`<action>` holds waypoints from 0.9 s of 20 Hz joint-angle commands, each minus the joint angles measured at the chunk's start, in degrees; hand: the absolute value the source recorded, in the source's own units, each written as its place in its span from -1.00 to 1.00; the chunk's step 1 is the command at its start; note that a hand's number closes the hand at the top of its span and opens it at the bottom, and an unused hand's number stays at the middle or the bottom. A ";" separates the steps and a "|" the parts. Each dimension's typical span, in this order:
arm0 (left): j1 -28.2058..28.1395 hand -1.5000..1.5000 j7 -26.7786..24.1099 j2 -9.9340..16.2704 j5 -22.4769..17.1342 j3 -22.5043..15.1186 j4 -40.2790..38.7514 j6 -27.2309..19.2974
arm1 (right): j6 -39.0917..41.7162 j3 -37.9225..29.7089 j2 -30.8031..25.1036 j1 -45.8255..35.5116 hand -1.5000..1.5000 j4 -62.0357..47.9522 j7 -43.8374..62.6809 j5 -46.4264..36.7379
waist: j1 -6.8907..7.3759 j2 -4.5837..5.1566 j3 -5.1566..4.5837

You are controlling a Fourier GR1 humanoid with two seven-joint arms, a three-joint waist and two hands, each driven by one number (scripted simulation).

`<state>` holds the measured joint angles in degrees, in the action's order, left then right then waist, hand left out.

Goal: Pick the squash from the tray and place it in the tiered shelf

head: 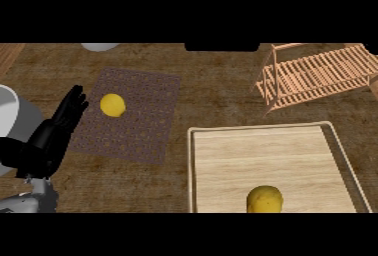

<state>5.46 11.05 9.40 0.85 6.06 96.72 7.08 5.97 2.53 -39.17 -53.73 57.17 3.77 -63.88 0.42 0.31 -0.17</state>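
While the squash lies at the near edge of the wooden tray, the left robot hand rests open, fingers straight and empty, beside a brown mat carrying a lemon. The tiered shelf stands behind the tray.

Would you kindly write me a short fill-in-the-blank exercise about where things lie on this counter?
1. The squash lies on the wooden ____.
2. The lemon lies on the dark ____.
3. The open left hand shows at the view's ____ side.
4. The tiered shelf stands at the view's upper ____.

Missing words: tray; mat; left; right
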 commanded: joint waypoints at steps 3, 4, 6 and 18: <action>0.02 0.00 -1.92 0.42 -0.44 0.37 -1.81 1.22 | 6.75 -0.62 -1.13 -5.71 -1.00 -4.05 6.47 -3.71 | 0.28 -0.20 0.11; 1.18 0.00 -0.74 -0.27 0.34 0.31 -2.64 -0.25 | 4.68 -2.77 -2.55 -4.17 -1.00 -4.08 5.05 -2.54 | -0.13 -0.22 0.14; 0.25 0.00 1.18 -0.28 -0.18 0.15 0.08 -0.07 | 6.29 -3.46 -2.29 -4.00 -1.00 -1.67 5.20 -2.30 | -0.10 -0.36 0.15; -0.94 0.00 -0.49 -1.77 1.10 -0.68 -0.42 -1.07 | 4.63 -21.27 1.33 -15.41 -1.00 3.66 14.20 13.81 | -1.19 -0.71 0.15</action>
<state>3.36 10.49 8.72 1.21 5.75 97.49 7.30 9.56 -13.33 -37.90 -66.43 58.26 13.65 -54.47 0.13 -0.23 -0.02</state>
